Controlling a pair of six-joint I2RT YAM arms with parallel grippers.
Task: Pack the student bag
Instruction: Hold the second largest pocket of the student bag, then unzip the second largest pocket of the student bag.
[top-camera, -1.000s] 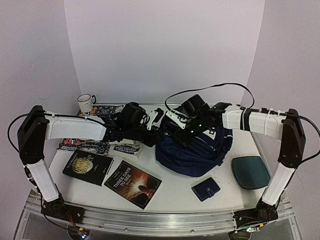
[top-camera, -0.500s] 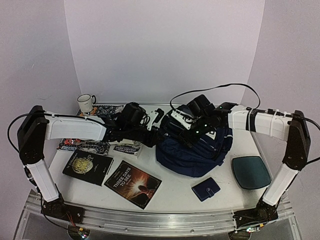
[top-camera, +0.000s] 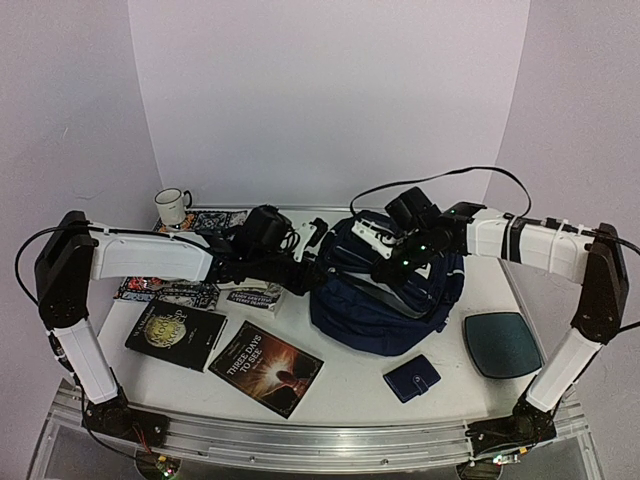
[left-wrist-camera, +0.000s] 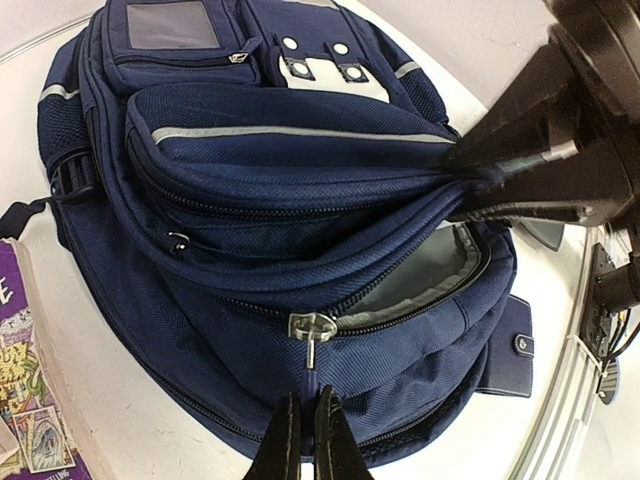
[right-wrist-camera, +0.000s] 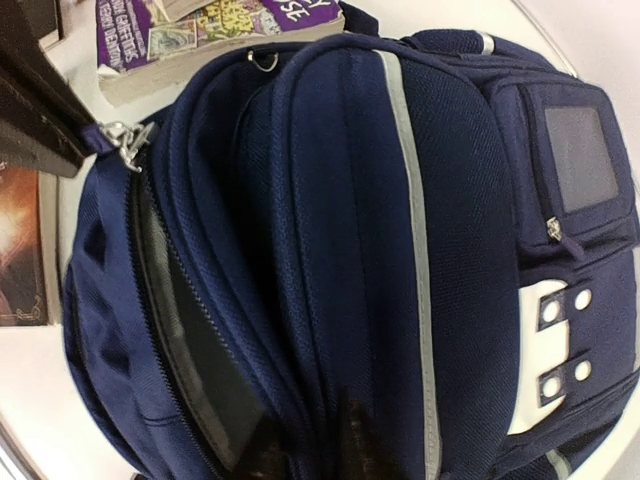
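Mug: a white mug (top-camera: 172, 205) is standing at the far left back corner of the table (top-camera: 350, 390).
Books: a dark book with a gold emblem (top-camera: 176, 335) and a "Three Days to See" book (top-camera: 266, 368) are lying side by side near the front left; other books are lying behind them, partly under the left arm.
Left gripper: the left gripper (left-wrist-camera: 307, 402) is reaching right to the bag's left side, its fingers pressed together and pinching the zip pull (left-wrist-camera: 312, 328) of the main compartment.
Student bag: the student bag (top-camera: 385, 310) is lying on the table right of centre, front panel up, with its main zip partly undone and grey lining showing.
Right gripper: the right gripper (left-wrist-camera: 468, 180) is squeezing the bag's fabric at the edge of the opening.
Wallet: a small navy wallet (top-camera: 411, 379) is lying just in front of the bag.
Pad: a teal rounded pad (top-camera: 501, 344) is lying to the right of the bag.
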